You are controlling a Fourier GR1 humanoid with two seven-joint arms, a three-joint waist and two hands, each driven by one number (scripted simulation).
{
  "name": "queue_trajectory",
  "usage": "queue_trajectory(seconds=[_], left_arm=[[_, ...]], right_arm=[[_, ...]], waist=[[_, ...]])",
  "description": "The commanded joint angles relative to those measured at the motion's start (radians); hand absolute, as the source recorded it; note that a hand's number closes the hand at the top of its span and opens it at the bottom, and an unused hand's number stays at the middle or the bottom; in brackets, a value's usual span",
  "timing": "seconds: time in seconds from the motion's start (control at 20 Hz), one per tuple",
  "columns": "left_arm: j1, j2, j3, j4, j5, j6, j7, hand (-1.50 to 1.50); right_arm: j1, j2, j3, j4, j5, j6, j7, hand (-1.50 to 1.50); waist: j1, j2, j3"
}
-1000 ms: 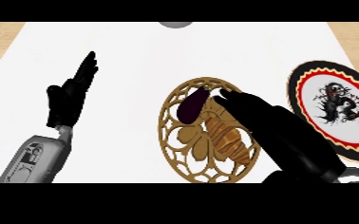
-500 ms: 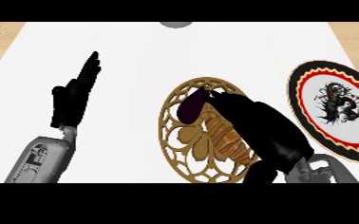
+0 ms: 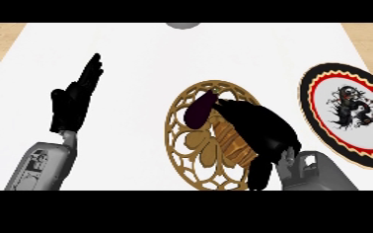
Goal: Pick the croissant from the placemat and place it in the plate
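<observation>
The brown croissant (image 3: 230, 147) lies on the round golden lattice placemat (image 3: 191, 154) in the middle of the counter. My right hand (image 3: 258, 131) arches over it from the lower right. The fingers curl down over the croissant's far side, the thumb (image 3: 258, 174) is at its near side, and much of the croissant is hidden. The plate (image 3: 320, 81), with a black rim, a red ring and a dragon figure, lies at the right edge, apart from the placemat. My left hand (image 3: 71, 103) rests open at the left, fingers up.
A dark purple oblong thing (image 3: 200, 110) lies on the placemat's upper left part, just beside my right fingertips. A grey round object (image 3: 182, 24) shows at the counter's far edge. White counter (image 3: 138, 69) stretches between the left hand and the placemat.
My right hand has shifted left and lowered over the croissant, its fingers curling from outstretched to arched. The left hand has barely shifted.
</observation>
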Motion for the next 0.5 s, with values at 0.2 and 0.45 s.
queue_trajectory(seconds=[0.2,0.45], left_arm=[[-0.008,0.031,0.077,-0.045,0.008,-0.086,0.05,0.0],[-0.014,-0.037,0.068,-0.026,-0.051,-0.049,0.055,0.0]], right_arm=[[0.049,0.044,-0.02,0.057,0.107,0.032,-0.059,-1.5],[0.018,0.096,-0.038,0.231,0.192,-0.004,-0.187,-1.5]], waist=[[0.0,-0.002,0.0],[0.001,0.0,0.0]])
